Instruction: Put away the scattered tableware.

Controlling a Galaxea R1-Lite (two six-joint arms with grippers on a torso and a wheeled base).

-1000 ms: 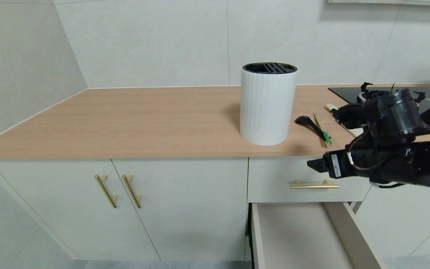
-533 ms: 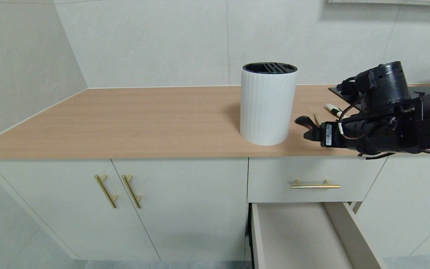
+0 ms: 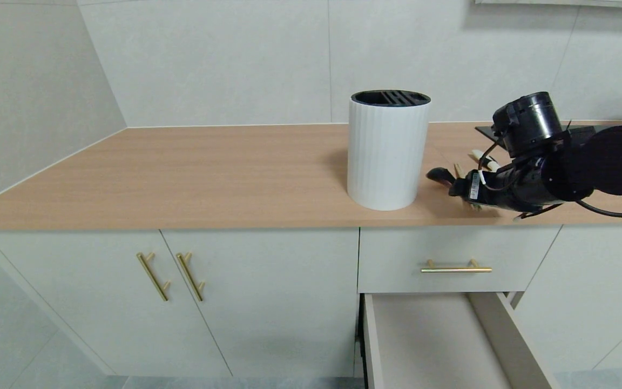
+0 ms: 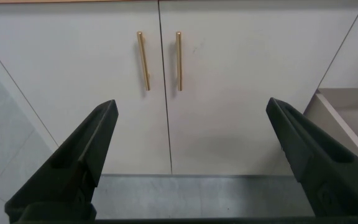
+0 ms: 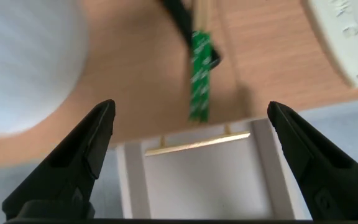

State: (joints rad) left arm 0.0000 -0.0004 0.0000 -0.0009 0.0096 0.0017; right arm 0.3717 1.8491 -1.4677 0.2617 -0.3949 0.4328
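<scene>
Low on the left, left gripper [image 4: 191, 104] spread wide, holding nothing, facing cupboard doors [image 4: 160, 93]. On the counter [image 3: 208, 173], upright white holder [image 3: 387, 151]. Just right of it, black spoon [image 3: 439, 174] and green-tipped chopsticks [image 5: 199, 74] near the front edge. Over those, right gripper [image 5: 190, 107] spread wide, gripping nothing. Further right, white utensil [image 5: 344, 37]. Below, open drawer [image 3: 430, 346].

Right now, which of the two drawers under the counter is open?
The lower drawer, pulled out with its inside showing; the upper drawer, bearing the gold handle, is shut.
</scene>
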